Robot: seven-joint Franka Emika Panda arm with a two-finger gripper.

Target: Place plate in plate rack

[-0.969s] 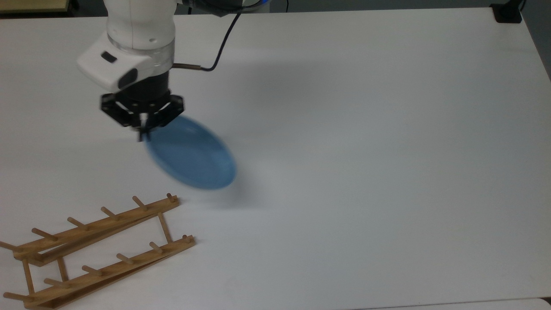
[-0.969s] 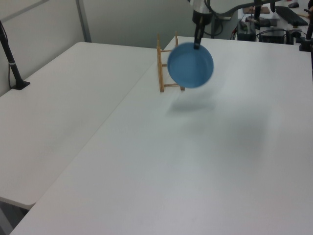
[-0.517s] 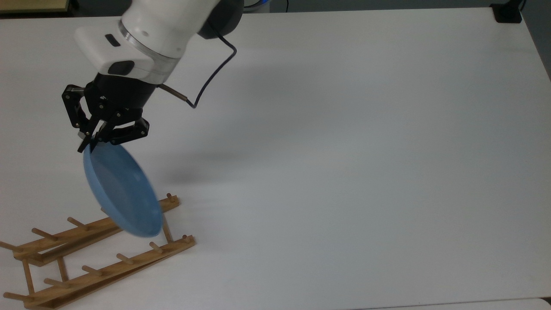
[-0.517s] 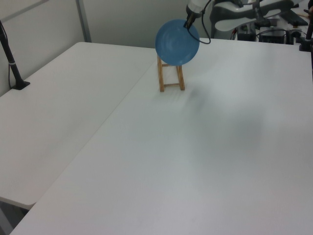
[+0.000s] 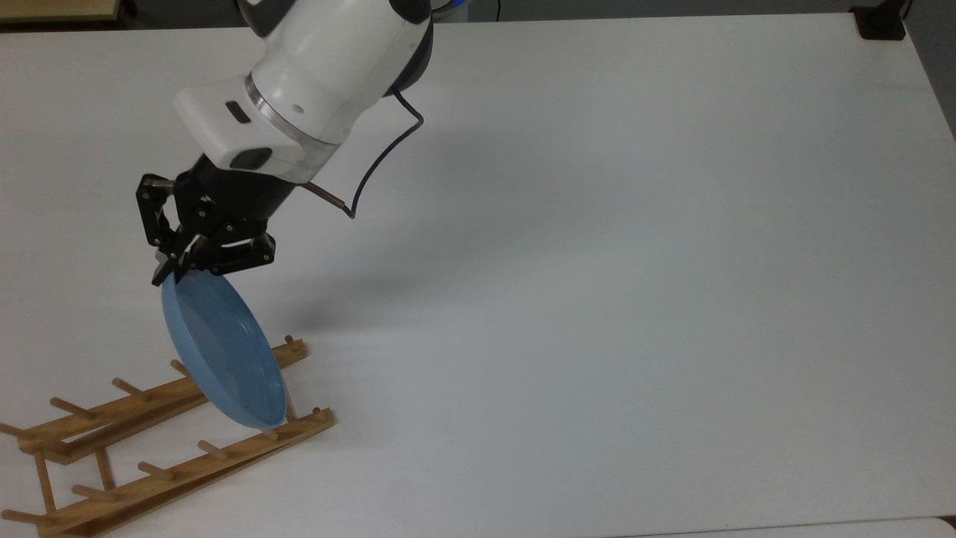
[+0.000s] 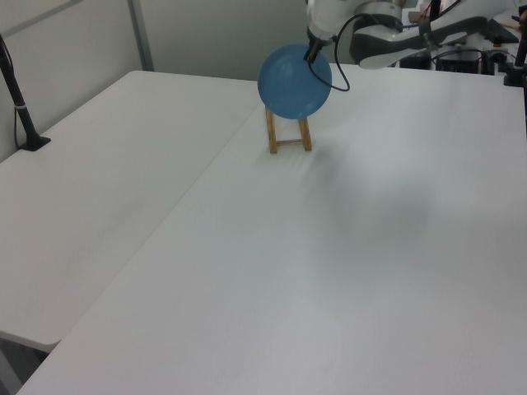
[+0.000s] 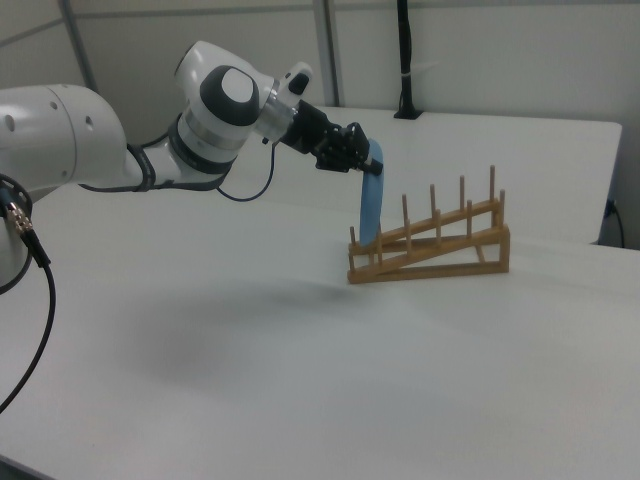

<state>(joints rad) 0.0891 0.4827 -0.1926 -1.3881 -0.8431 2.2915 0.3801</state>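
Plate [image 5: 224,359] in end effector [image 5: 170,273], over rack [image 5: 149,441].

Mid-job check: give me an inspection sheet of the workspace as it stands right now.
Surface: white table, bare apart from the job's things.
Job's things: blue plate held on edge, nearly upright, its lower rim at the low end of the wooden plate rack; whether it is seated between pegs cannot be told.
Clutter: nothing seen.
Grippers: gripper shut on the plate's top rim.
Cables: black cable looping from the wrist.
Surroundings: second white table alongside; black post at the far edge.
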